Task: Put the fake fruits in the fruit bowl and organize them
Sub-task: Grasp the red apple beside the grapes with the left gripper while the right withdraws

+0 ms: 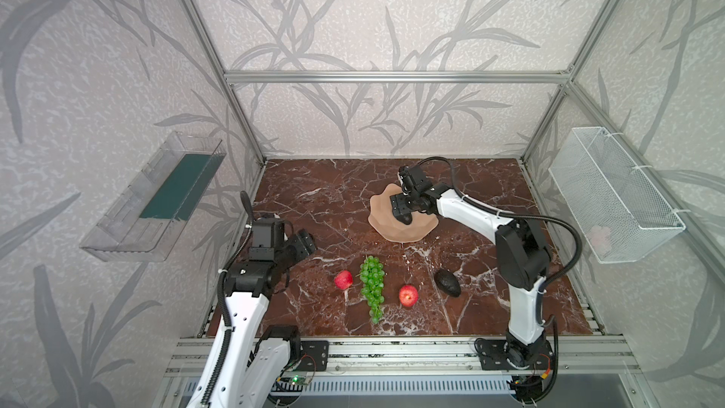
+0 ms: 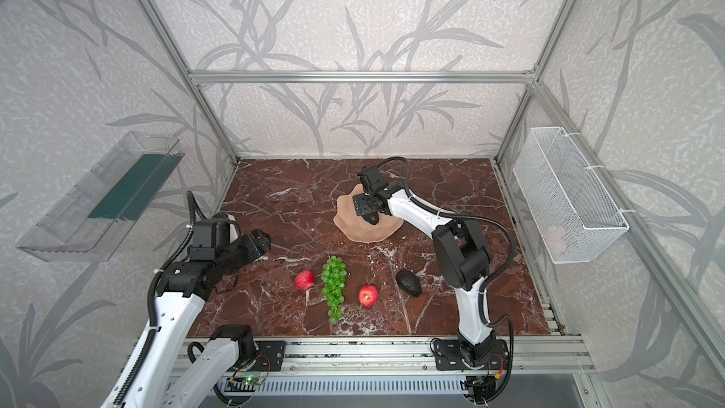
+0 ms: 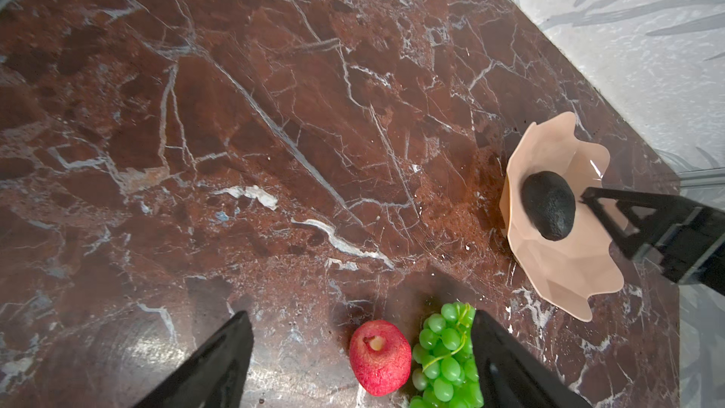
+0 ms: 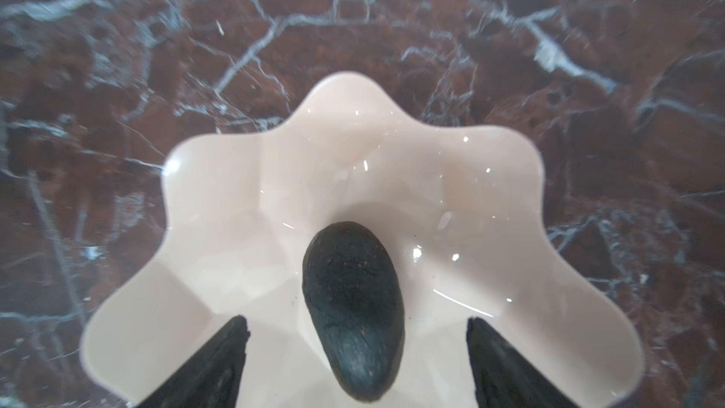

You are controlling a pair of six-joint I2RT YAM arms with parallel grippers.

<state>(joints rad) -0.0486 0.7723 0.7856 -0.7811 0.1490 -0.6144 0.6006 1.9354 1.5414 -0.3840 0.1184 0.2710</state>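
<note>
Black avocado (image 4: 353, 308) sits in your pink bowl (image 4: 274, 190); R gripper (image 4: 356, 320) spread wide over it, L gripper (image 3: 359, 312) open by counter's (image 1: 314, 190) left edge.

Red-brown, white-veined marble tabletop (image 1: 314, 198) enclosed by an aluminium frame (image 1: 392, 77) and grey leaf-patterned wall panels (image 1: 392, 13); a clear plastic tray (image 1: 117, 245) holding a dark green strip (image 1: 180, 186) hangs at left, a white wire-mesh basket (image 1: 612, 194) at right.
</note>
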